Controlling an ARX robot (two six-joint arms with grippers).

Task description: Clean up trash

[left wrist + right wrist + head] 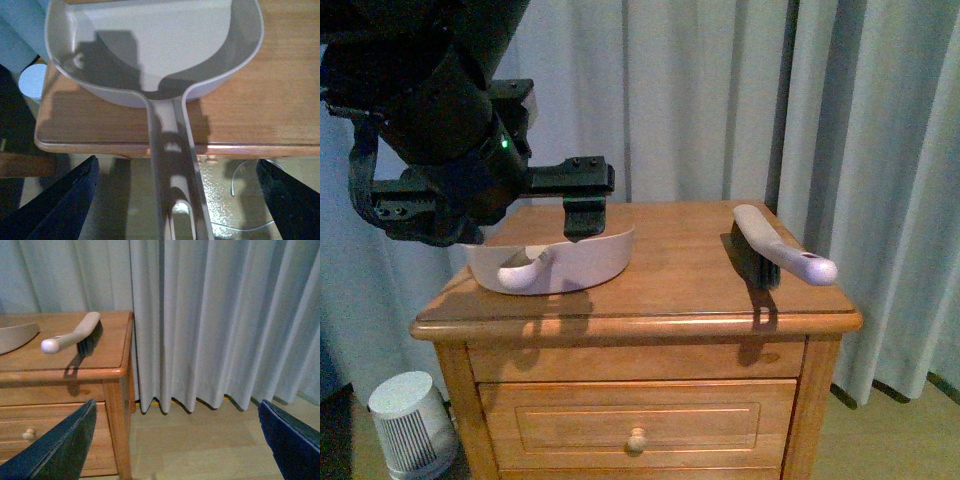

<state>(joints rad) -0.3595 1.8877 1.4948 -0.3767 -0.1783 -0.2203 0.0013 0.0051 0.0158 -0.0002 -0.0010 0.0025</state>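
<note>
No trash shows in any view. The pale pink dustpan (pixel 590 262) lies on the wooden nightstand (pixel 680 290), its handle (pixel 170 165) sticking out past the front edge. My left gripper (pixel 175 210) is open just above and in front of that handle, one finger on each side, touching nothing. In the left wrist view the dustpan (pixel 150 40) holds nothing. The brush (pixel 775 248) rests on the nightstand's right side. My right gripper (pixel 175 445) is open over the floor to the right of the nightstand, with the brush (pixel 75 337) off to one side.
Grey curtains (pixel 720 100) hang behind and to the right of the nightstand. A small white ribbed appliance (pixel 410 420) stands on the floor at its left. A thin cable (pixel 240 175) lies on the floor in front. The drawer knob (pixel 637 438) faces me.
</note>
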